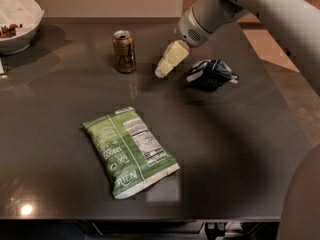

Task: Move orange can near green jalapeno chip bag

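Note:
The orange can (pixel 124 51) stands upright on the dark table (pixel 235 134) at the back, left of centre. The green jalapeno chip bag (pixel 130 150) lies flat nearer the front, well apart from the can. My gripper (pixel 163 70) hangs from the arm coming in from the upper right. Its pale fingers (pixel 170 59) point down and left, a short way to the right of the can and not touching it. It holds nothing.
A small dark navy-and-white bag (pixel 211 74) lies right of the gripper. A white bowl (pixel 17 21) with food sits at the back left corner. The table's front edge runs along the bottom, its right edge slants past the navy bag.

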Robot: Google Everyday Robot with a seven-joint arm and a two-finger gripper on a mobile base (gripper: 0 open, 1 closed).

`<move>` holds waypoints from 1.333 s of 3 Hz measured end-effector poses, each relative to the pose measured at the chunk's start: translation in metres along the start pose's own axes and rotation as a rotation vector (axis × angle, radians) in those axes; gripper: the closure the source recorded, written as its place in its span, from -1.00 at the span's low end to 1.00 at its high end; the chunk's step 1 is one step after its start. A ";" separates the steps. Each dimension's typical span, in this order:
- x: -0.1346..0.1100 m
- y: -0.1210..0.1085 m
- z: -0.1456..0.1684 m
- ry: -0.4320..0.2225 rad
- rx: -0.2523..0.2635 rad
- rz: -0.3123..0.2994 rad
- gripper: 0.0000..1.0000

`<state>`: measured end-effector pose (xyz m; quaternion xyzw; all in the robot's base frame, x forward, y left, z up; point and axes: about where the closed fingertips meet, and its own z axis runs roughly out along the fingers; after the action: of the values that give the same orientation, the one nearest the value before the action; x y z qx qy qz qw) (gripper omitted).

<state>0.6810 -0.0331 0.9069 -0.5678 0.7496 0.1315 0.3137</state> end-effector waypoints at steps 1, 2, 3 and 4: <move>-0.018 -0.022 0.029 -0.036 -0.001 0.023 -1.00; -0.038 -0.034 0.053 -0.075 -0.011 0.023 -1.00; -0.061 -0.044 0.075 -0.110 -0.024 0.020 -1.00; -0.079 -0.047 0.093 -0.145 -0.036 0.015 -1.00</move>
<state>0.7669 0.0642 0.8924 -0.5569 0.7265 0.1880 0.3560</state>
